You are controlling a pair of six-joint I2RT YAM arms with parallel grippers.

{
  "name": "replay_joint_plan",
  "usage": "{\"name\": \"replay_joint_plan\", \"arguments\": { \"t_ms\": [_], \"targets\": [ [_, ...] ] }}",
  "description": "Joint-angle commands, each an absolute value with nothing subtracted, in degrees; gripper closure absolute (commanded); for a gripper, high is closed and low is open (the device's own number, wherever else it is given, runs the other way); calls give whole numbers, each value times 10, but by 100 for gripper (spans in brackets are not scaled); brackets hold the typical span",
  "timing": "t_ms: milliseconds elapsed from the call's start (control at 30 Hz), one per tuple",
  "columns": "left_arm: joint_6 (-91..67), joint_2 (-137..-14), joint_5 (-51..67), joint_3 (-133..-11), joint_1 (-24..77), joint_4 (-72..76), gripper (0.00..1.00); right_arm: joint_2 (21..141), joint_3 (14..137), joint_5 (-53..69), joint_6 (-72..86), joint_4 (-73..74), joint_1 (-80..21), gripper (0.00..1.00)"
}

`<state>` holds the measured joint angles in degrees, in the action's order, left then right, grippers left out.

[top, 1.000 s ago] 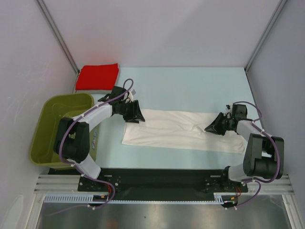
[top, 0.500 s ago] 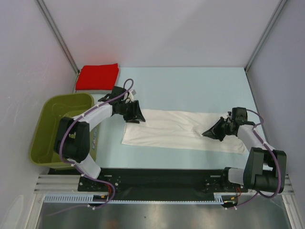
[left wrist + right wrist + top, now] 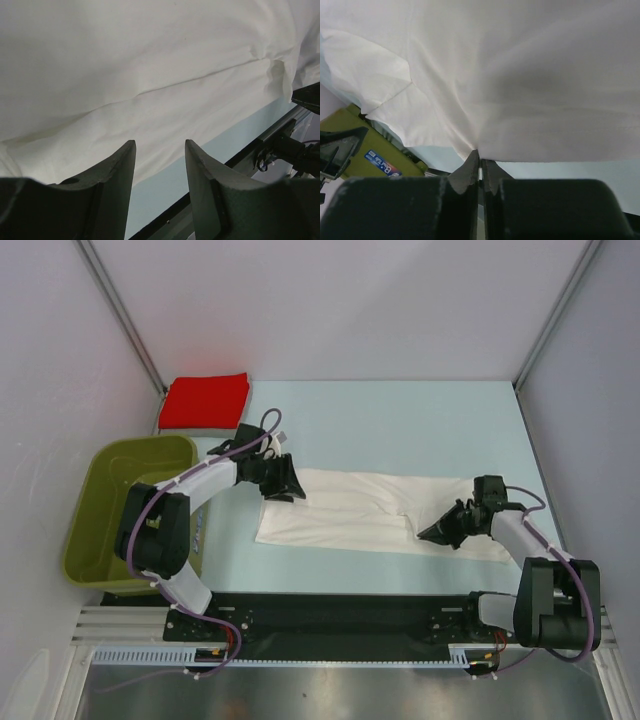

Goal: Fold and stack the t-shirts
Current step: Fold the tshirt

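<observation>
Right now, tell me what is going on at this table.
Two robot arms are working on a white t-shirt that lies stretched out in a long strip across the table. The right gripper is shut on a pinch of the cloth a little right of the shirt's middle. The left gripper hangs open over the shirt's left end, holding nothing. A red t-shirt sits folded at the far left corner, beyond a green basket.
</observation>
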<state>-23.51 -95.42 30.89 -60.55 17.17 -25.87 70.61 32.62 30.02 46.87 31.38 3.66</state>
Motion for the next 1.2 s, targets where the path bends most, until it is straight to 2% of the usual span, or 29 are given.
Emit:
{"name": "replay_joint_plan", "arguments": {
  "t_ms": [0,200,233,333,367,533,600,700,900,1000,1033,1100,1167],
  "targets": [
    [-240,-937,326,-599,168,-246,50,708,315,286,515,289,24,90],
    [-248,-930,330,-578,168,-230,50,720,340,275,482,344,21,66],
    [-248,-930,330,-576,168,-224,50,715,349,285,475,352,22,59],
    [-246,-929,324,-576,168,-221,50,686,379,279,436,384,32,47],
    [-243,-930,320,-581,168,-221,50,683,392,262,411,414,38,40],
    [-244,-946,335,-606,173,-210,49,695,476,134,321,488,109,36],
    [-248,-961,345,-618,191,-200,49,705,508,93,295,500,159,32],
    [-260,-982,379,-628,225,-172,49,729,531,88,282,483,222,28],
    [-305,-1028,421,-649,312,-109,49,825,569,59,266,423,271,29],
    [-308,-1058,427,-685,366,-111,50,866,589,65,245,394,286,38],
    [-309,-1067,419,-694,379,-111,50,874,593,66,240,383,286,46],
    [-315,-1094,415,-725,414,-111,49,894,601,65,228,380,286,55],
    [-316,-1115,413,-760,438,-110,48,897,602,69,222,382,287,57]
  ]
}}
